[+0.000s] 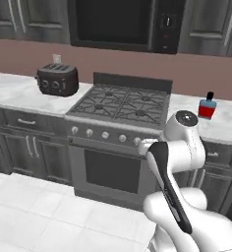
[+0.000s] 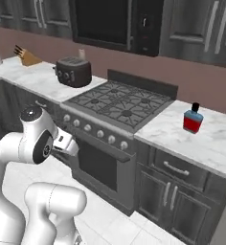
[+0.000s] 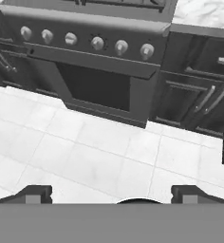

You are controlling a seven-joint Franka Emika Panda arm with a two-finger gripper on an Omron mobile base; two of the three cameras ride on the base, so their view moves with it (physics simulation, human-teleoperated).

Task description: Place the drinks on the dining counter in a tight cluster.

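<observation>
The hand [image 3: 112, 194] is nearest, its two dark fingertips [image 3: 34, 193] spread wide apart with nothing between them, aimed down at the pale tiled floor [image 3: 85, 152] before the oven door [image 3: 97, 88]. Left of the gas stove [image 1: 123, 104], a dark toaster [image 1: 57, 79] sits toward the back of the marble surface [image 1: 14, 91]. Right of the stove, the squat red-and-blue bottle [image 1: 207, 106] stands upright near the middle of the smaller marble surface [image 1: 226, 123], alone there.
</observation>
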